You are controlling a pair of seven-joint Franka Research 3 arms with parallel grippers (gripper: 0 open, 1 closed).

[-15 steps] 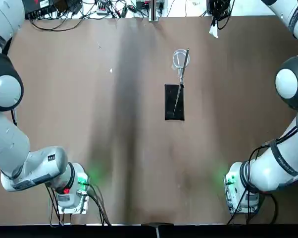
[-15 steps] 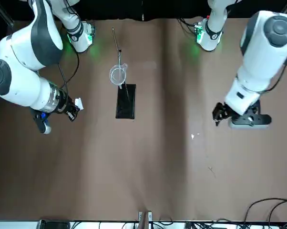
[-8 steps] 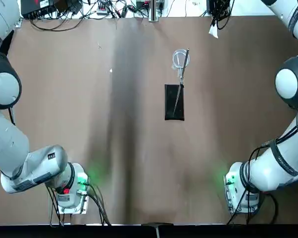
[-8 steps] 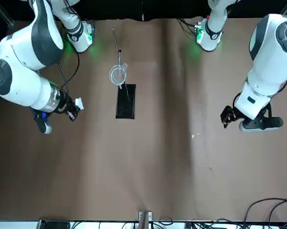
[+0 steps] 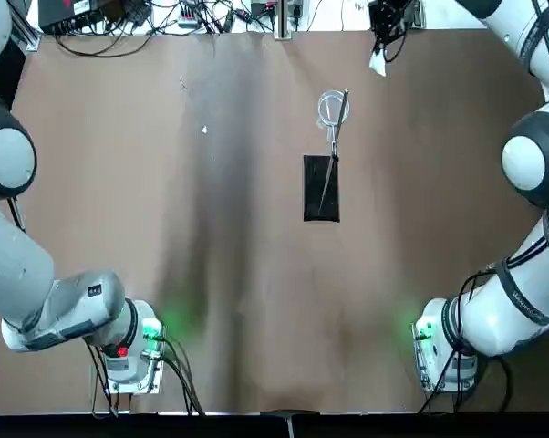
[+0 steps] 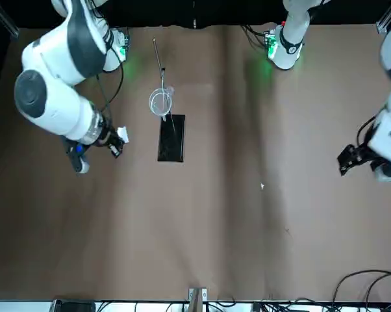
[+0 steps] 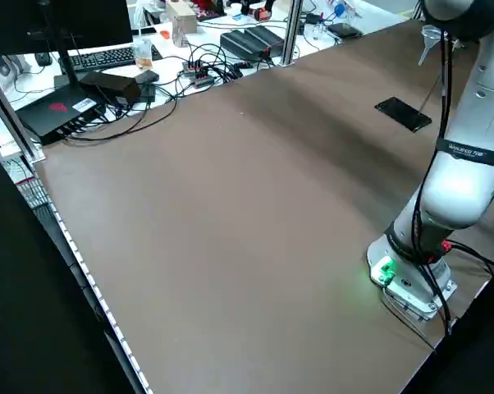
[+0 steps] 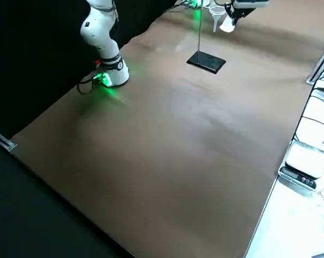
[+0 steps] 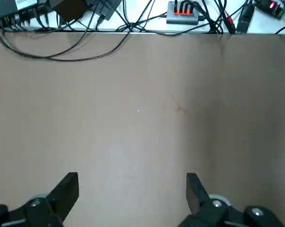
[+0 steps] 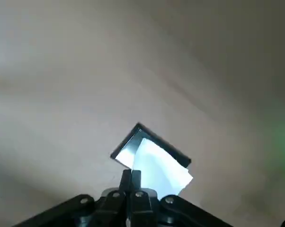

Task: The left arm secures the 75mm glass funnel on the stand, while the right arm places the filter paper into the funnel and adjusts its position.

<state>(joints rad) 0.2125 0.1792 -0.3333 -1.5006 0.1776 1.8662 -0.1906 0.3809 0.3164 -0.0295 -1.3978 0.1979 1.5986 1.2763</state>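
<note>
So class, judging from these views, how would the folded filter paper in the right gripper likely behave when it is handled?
The filter paper is probably very light and floppy: it hangs as a thin white folded sheet from the right gripper, pinched only at one edge. It may crease or shift easily when pressed into the glass funnel on the stand.

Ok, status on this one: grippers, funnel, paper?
Right gripper shut on filter paper, beside the stand. Left gripper open, empty, far off. Glass funnel seated in ring.

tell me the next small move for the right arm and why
Probably carry the filter paper toward the stand: the right claw is shut on the paper, off to the side, while the glass funnel already sits in the ring, with no paper visible in it.
</note>
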